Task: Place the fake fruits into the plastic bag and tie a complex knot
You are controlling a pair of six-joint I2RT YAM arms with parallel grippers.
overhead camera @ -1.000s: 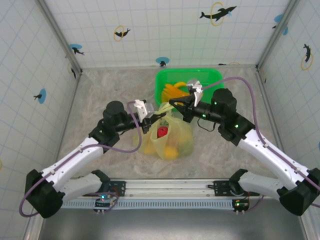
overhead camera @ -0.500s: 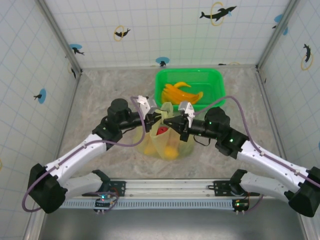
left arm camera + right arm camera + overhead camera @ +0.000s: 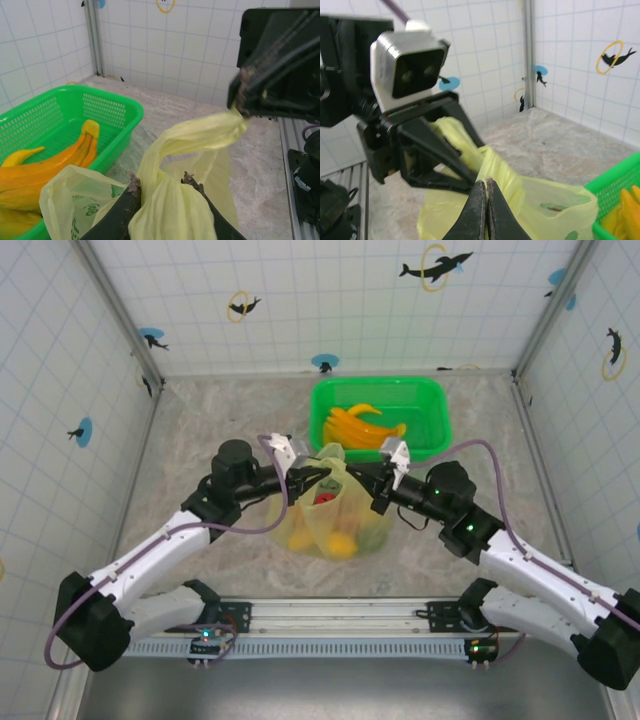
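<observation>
The plastic bag stands mid-table with a red fruit and a yellow-orange one showing through it. My left gripper is slightly open around a gathered bunch of the plastic bag, which bulges between its fingers. From there one handle runs up to my right gripper, stretched taut. My right gripper is shut on that thin strip of the plastic bag. More fake fruits, several bananas, lie in the basket.
A rigid bright-green basket sits just behind the bag. The other handle flops loose on the left. The left wrist's white camera housing looms close to my right fingers. Tiled walls enclose the marbled tabletop.
My right gripper came down from above the basket to the bag top, then drew back to the right with the handle strip. The left gripper stayed nearly still.
</observation>
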